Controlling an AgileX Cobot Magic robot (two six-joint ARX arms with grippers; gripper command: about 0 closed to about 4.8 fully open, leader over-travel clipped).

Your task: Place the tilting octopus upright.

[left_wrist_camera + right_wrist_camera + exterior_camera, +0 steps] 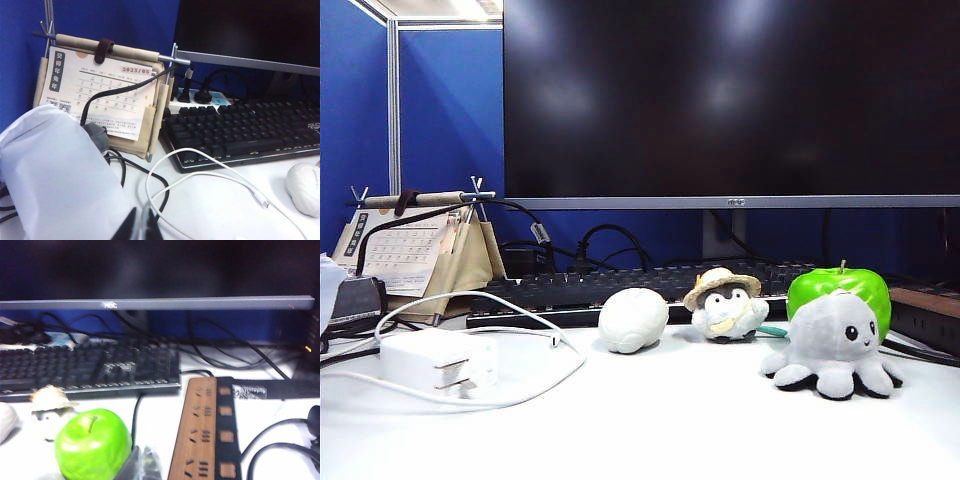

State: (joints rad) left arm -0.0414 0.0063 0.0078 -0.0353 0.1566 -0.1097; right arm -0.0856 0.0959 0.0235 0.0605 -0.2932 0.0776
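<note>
1 white desk [670,430] under a dark monitor [730,95], blue partition [445,110] behind, keyboard [620,285] at back. Octopus [832,345] sits upright at right, head up, face forward, tentacles splayed, just before a green apple [840,290]. Left gripper [140,227] tips look pressed together, hard to see; right gripper [142,465] closed, empty, beside the apple.

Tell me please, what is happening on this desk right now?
Nothing is being handled. The grey octopus sits upright on the white table, in front of the green apple. Neither arm shows in the exterior view. The right gripper is shut beside the apple, holding nothing. The left gripper is near the white cable, fingertips together.
</note>
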